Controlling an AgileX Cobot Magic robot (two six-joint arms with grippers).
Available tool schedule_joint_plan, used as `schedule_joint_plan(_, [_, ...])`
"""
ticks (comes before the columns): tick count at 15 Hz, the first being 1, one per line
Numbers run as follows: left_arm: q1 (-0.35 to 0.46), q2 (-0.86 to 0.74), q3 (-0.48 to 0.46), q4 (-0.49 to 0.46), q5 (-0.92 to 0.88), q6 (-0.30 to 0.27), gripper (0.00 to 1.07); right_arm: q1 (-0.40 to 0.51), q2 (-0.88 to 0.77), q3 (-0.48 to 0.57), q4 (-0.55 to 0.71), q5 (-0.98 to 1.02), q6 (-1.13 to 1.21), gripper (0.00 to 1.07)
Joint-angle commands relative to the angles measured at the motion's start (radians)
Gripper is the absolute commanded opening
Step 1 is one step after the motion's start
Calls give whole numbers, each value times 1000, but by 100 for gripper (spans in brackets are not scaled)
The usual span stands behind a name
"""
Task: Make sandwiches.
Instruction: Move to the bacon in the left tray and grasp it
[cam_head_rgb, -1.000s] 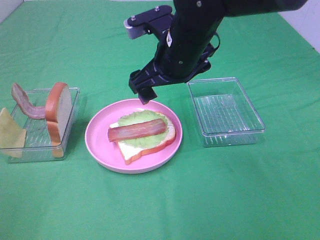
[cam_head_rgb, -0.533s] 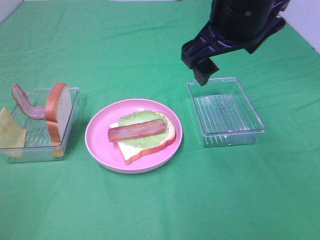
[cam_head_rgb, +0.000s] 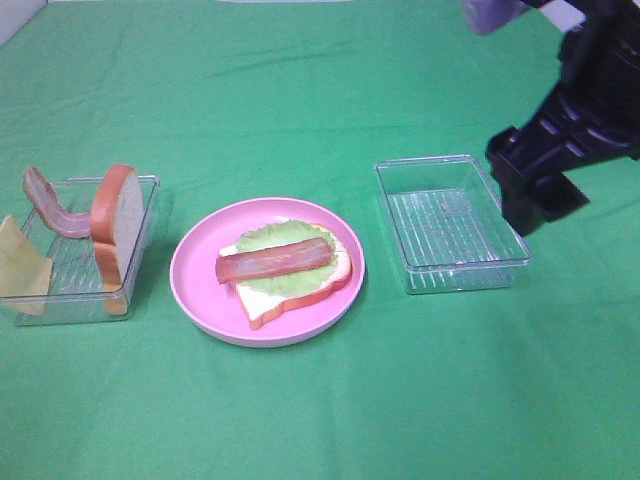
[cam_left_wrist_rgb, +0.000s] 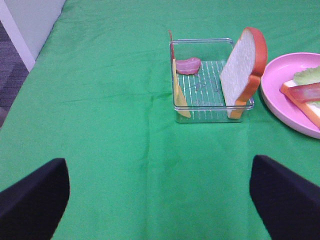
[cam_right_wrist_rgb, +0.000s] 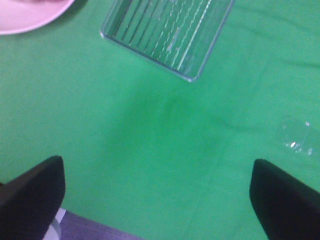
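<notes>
"Three layers sit on your pink plate (cam_head_rgb: 200, 290): a bread slice (cam_head_rgb: 262, 305), lettuce (cam_head_rgb: 262, 238) on it, and one bacon strip (cam_head_rgb: 275, 260) across the lettuce. Entry: sandwich roughly half built, by my estimate."

"What is left for you to fetch?"

"Your left tray (cam_head_rgb: 60, 300) holds the rest. A second bread slice (cam_head_rgb: 115, 225) stands on edge at the wall nearest the plate. A cheese square (cam_head_rgb: 22, 268) leans at the wall farthest from it, with a spare bacon strip (cam_head_rgb: 50, 205) draped beside it. Cheese and top slice are not yet placed. Whether the spare bacon goes on, I cannot say."

"And your grippers?"

"Left gripper (cam_left_wrist_rgb: 160, 200): jaws wide apart, nothing between them, facing the left tray across bare green cloth. Right gripper (cam_right_wrist_rgb: 157, 197): jaws likewise apart and carrying nothing, out beyond the right tray (cam_head_rgb: 455, 225), which holds nothing. Judgement: your left arm is better placed for the cheese."
</notes>
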Motion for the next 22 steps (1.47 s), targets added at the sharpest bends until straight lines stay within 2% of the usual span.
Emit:
schedule_joint_plan(1, [2, -2, 0, 2, -4, 0, 91, -98, -116, 118, 62, 67, 13, 97])
schedule_joint_plan(4, [2, -2, 0, 2, -4, 0, 91, -338, -311, 270, 147, 30, 16, 97])
schedule_joint_plan(10, [2, -2, 0, 2, -4, 0, 91, -559, -787, 472, 126, -43, 12, 97])
schedule_joint_plan(14, [2, -2, 0, 2, -4, 0, 91, -569, -1014, 649, 121, -44, -9, 97])
schedule_joint_plan(16, [2, -2, 0, 2, -4, 0, 91, -570, -1091, 694, 129, -76, -13, 97])
schedule_joint_plan(19, [2, -2, 0, 2, -4, 0, 91, -638, -1285, 709, 224, -104, -80, 97])
schedule_joint_plan(22, [2, -2, 0, 2, -4, 0, 91, -637, -1395, 710, 282, -110, -166, 97])
